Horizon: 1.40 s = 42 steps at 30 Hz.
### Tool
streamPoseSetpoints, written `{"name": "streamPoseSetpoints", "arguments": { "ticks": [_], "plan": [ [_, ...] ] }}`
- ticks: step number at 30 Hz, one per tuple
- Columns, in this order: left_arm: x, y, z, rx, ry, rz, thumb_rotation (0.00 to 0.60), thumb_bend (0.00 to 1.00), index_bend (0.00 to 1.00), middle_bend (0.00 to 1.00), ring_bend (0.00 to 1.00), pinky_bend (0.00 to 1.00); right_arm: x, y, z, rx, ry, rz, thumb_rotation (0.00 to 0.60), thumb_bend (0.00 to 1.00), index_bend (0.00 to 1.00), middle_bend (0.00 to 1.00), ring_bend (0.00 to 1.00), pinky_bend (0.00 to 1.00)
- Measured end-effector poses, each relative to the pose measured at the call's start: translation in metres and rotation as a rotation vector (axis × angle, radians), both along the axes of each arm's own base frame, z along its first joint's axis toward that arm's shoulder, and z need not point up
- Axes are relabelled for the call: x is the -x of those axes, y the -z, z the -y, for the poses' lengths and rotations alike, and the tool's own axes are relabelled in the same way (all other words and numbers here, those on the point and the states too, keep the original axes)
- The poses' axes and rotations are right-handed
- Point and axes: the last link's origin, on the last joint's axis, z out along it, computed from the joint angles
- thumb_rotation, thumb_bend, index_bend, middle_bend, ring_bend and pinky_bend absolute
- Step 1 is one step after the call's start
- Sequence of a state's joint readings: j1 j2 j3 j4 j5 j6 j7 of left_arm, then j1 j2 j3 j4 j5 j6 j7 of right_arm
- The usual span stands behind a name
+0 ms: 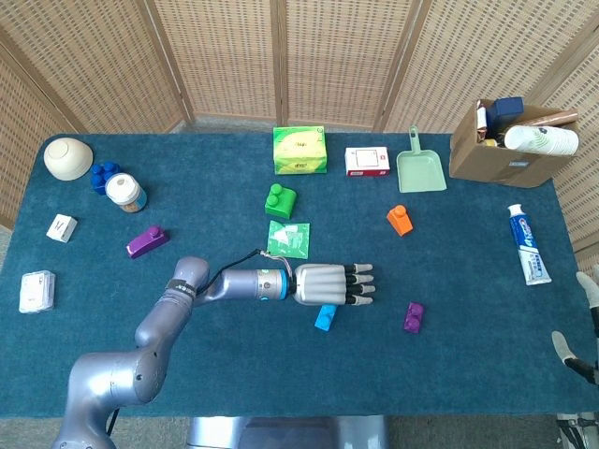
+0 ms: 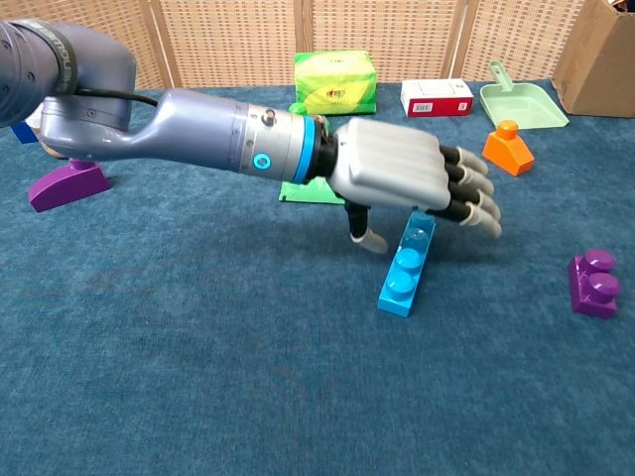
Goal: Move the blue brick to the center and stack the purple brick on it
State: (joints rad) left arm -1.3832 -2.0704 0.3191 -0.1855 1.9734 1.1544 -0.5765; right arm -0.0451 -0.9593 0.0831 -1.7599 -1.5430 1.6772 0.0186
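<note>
Blue carpet-like cloth covers the table (image 1: 215, 374), and the blue brick (image 1: 326, 317) serves as the landmark near its middle. Toward the near edge from the brick the cloth is bare and wide; to the brick's right lies the purple brick (image 1: 414, 317), near but apart, with open cloth between them. Beyond the brick sit a green packet (image 1: 287, 238) and a green brick (image 1: 279, 200), and an orange brick (image 1: 400, 220) lies up and to the right. A second purple brick (image 1: 147, 242) rests far left of the blue brick. The left hand (image 1: 335, 283) reaches over the blue brick's far end, fingers (image 2: 474, 193) stretched forward and slightly spread, thumb pointing down beside the brick; in the chest view the brick's far end seems to touch the underside of the fingers, but nothing is clasped. The right hand (image 1: 588, 318) shows only at the table's right edge, well away from the brick; its fingers are open
</note>
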Motion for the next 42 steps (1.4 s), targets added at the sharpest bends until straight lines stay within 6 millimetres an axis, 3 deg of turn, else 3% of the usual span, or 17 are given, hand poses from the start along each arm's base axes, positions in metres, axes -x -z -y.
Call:
{"name": "streamPoseSetpoints", "arguments": {
  "ticks": [10,19,26,32,35,38,42],
  "plan": [
    [0.0,-0.038,-0.018,-0.026,-0.032,0.121,0.6,0.34,0.03,0.0,0.0,0.0,-0.001,-0.004,0.016,-0.034,-0.023,0.015,0.6,0.27,0.08,0.05,0.0,0.16],
    [0.032,-0.106,-0.031,-0.054,-0.07,0.211,0.6,0.34,0.08,0.0,0.0,0.0,-0.009,0.0,0.055,-0.147,-0.08,0.0,0.6,0.25,0.11,0.06,0.0,0.16],
    [0.068,-0.147,-0.003,-0.045,-0.19,0.257,0.6,0.34,0.09,0.0,0.0,0.0,-0.018,0.015,0.091,-0.259,-0.128,-0.018,0.6,0.24,0.16,0.08,0.01,0.16],
    [0.109,-0.21,0.037,-0.151,-0.328,0.289,0.6,0.34,0.11,0.0,0.0,0.0,-0.027,0.031,0.118,-0.343,-0.18,-0.039,0.6,0.23,0.19,0.09,0.01,0.16],
    [0.141,-0.246,0.06,-0.273,-0.406,0.287,0.6,0.34,0.12,0.0,0.0,0.0,-0.03,0.039,0.128,-0.383,-0.201,-0.046,0.6,0.22,0.19,0.09,0.01,0.16],
    [0.167,-0.265,0.078,-0.352,-0.472,0.292,0.6,0.34,0.12,0.0,0.0,0.0,-0.033,0.045,0.135,-0.412,-0.219,-0.046,0.6,0.21,0.19,0.09,0.01,0.16],
    [0.186,-0.278,0.096,-0.397,-0.54,0.334,0.6,0.34,0.12,0.01,0.0,0.0,-0.036,0.05,0.139,-0.43,-0.234,-0.045,0.6,0.2,0.19,0.09,0.01,0.16]
  ]
}}
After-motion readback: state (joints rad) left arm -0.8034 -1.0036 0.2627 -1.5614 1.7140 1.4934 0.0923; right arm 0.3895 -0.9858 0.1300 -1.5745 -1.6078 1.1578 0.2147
